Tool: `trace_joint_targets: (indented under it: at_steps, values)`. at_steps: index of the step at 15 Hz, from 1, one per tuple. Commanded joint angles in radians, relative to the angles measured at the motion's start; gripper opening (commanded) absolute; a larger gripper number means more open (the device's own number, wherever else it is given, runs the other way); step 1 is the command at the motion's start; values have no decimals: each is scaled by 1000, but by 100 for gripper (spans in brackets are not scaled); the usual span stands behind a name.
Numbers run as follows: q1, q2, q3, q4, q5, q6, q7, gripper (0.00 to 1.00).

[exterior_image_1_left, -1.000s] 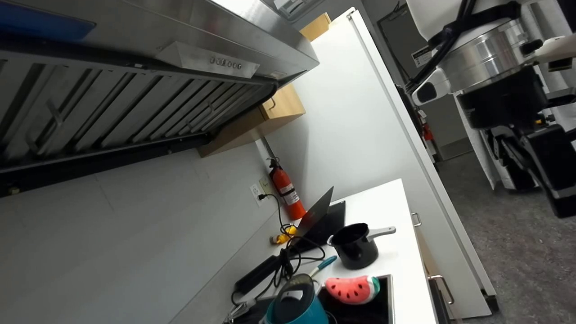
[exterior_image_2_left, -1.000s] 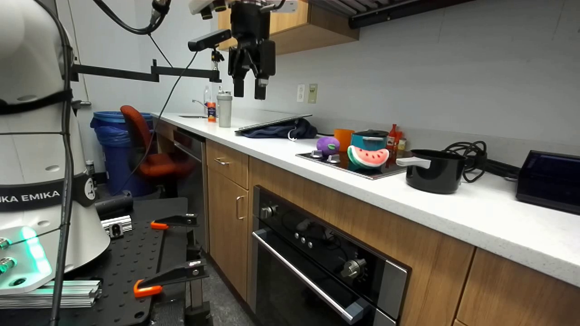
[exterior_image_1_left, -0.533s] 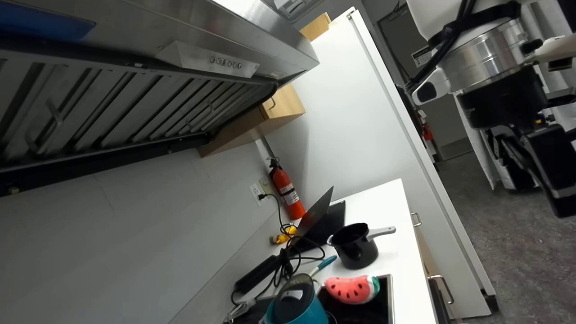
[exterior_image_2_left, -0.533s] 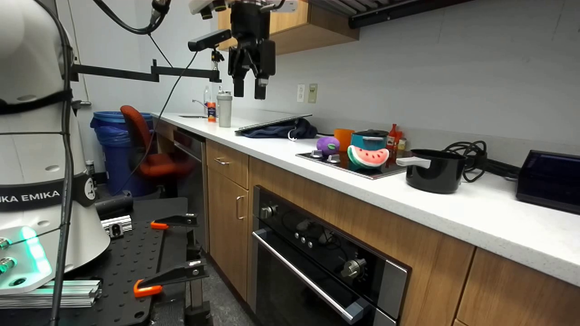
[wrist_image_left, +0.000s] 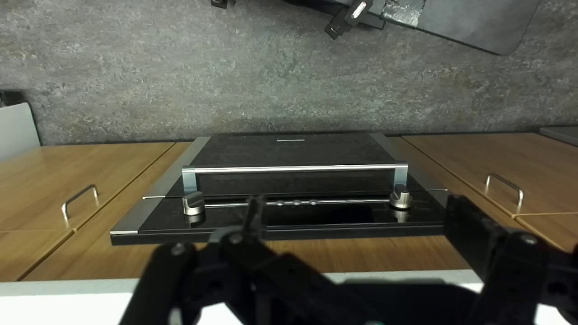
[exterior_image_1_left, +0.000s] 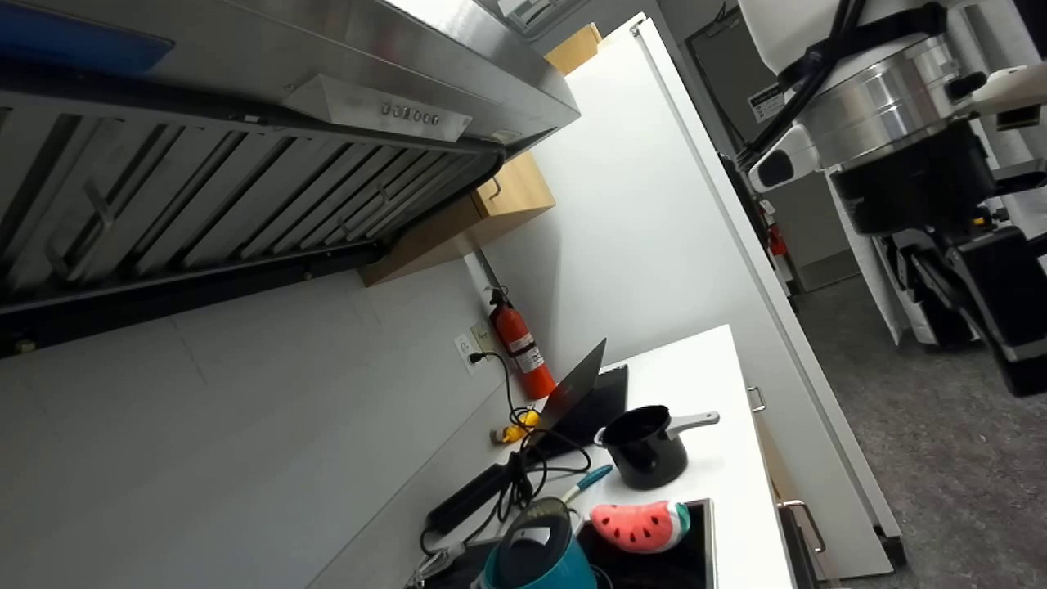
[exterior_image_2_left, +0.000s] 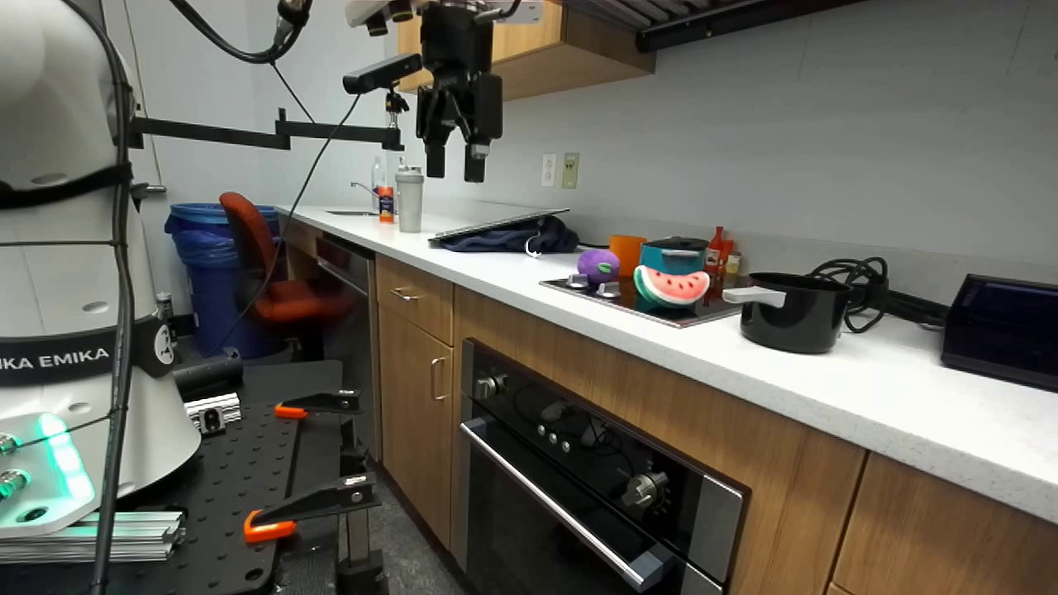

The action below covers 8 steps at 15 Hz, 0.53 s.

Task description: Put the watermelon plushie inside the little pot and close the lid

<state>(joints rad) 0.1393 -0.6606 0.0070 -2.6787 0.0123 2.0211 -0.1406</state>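
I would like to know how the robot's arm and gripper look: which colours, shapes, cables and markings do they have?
The arm is white and rounded, with black cables along it, a black band lettered EMIKA in white and, in an exterior view, a silvery metal ring. The gripper is black and angular, with two blocky fingers.

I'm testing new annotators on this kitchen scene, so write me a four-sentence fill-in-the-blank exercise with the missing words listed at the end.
1. Of the watermelon plushie and the little pot, the one lying on the cooktop is the ____.
2. The little pot stands ____, not tipped over.
3. The open gripper holds ____.
4. The round object near the cooktop's silver knobs is colored ____.

Missing words: plushie; upright; nothing; purple.
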Motion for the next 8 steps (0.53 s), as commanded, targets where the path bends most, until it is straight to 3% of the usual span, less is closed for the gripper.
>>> trace_joint_targets:
  at_steps: [1,8]
  values:
    - [-15,29,-3,8,-8,27,-22,100]
    - [-45,122,-1,24,-56,172,-16,100]
